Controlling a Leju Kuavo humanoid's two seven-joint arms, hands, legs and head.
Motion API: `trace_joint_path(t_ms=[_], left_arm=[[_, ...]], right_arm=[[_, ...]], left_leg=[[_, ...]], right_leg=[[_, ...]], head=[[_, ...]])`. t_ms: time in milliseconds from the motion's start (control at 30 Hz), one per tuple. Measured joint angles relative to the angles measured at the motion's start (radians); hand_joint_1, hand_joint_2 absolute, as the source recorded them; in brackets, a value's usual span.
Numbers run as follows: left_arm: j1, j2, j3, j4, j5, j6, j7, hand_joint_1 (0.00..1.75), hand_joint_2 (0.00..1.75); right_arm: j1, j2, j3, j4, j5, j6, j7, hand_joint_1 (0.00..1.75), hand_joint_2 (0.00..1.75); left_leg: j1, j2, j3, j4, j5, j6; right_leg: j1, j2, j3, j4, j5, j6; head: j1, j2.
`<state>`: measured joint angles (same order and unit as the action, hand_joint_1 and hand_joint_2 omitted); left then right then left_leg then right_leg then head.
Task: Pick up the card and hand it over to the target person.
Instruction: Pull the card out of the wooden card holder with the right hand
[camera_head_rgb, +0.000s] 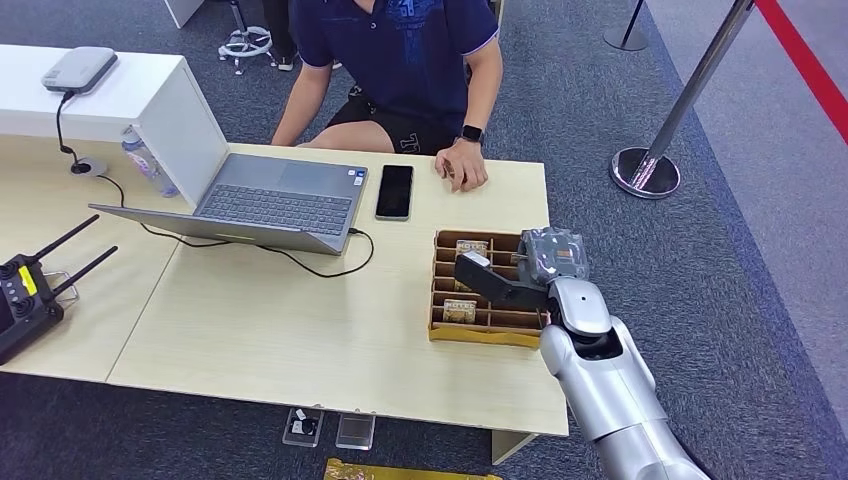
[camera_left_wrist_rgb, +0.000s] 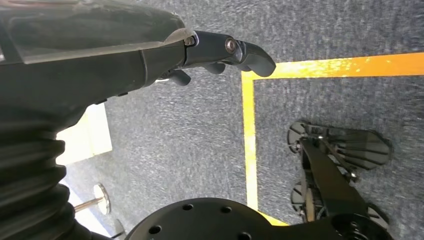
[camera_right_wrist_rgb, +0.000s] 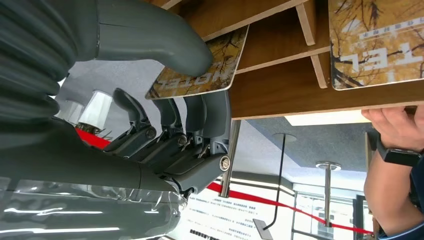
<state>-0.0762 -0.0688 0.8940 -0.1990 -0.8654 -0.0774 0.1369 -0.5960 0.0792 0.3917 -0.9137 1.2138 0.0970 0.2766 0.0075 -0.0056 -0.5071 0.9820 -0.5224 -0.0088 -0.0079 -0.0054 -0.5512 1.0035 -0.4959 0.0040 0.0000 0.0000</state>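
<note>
Card (camera_right_wrist_rgb: 197, 70) first: from my right wrist camera I see a gold-printed hotel key card pinched between the thick thumb (camera_right_wrist_rgb: 150, 35) and the darker fingers (camera_right_wrist_rgb: 200, 120) of my right hand (camera_head_rgb: 510, 275), which sits over the wooden divided tray (camera_head_rgb: 440, 330) at the table's near right corner. I judge the pick to be the step in hand: the grip is on, but the card is level with the tray's partitions, not clear of them. The next move calls for a straight lift out of the slot, then a reach across toward the person (camera_head_rgb: 400, 60) seated opposite, whose hand (camera_head_rgb: 462, 168) rests on the tabletop just beyond the tray.

My left hand (camera_left_wrist_rgb: 220, 52) hangs beside me above the carpet, fingers loosely curled and holding nothing.

The tray has rows of narrow compartments. Another matching card (camera_right_wrist_rgb: 375, 42) lies in a neighbouring slot, and the head view shows cards in a far (camera_head_rgb: 472, 248) and a near compartment (camera_head_rgb: 460, 311).
</note>
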Motion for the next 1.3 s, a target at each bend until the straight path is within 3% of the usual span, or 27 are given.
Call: trace_joint_path(t_ms=[633,1067,1300], left_arm=[[-0.003,-0.006,0.031,0.001,0.019,0.014,0.015,0.00,1.75],[-0.002,-0.009,0.059,0.001,0.024,0.016,0.018,0.00,1.75],[-0.002,-0.008,0.069,0.002,0.023,0.014,0.019,0.00,1.75]], right_arm=[[-0.022,0.014,0.003,-0.001,0.005,0.003,-0.005,1.75,1.75],[-0.023,-0.013,-0.016,-0.240,-0.021,0.013,-0.015,1.75,1.75],[-0.082,-0.018,0.000,-0.284,-0.033,0.029,-0.025,1.75,1.75]], left_leg=[[0.000,0.001,-0.001,0.000,0.000,0.000],[-0.001,0.000,-0.002,0.001,-0.001,0.000],[-0.001,0.001,-0.002,0.002,-0.001,0.000]], right_leg=[[0.000,0.001,-0.001,0.000,0.001,0.000],[-0.001,0.000,-0.002,0.002,-0.001,0.000],[-0.001,0.001,-0.002,0.002,0.000,0.000]], head=[[0.000,0.000],[0.000,0.000],[0.000,0.000]])
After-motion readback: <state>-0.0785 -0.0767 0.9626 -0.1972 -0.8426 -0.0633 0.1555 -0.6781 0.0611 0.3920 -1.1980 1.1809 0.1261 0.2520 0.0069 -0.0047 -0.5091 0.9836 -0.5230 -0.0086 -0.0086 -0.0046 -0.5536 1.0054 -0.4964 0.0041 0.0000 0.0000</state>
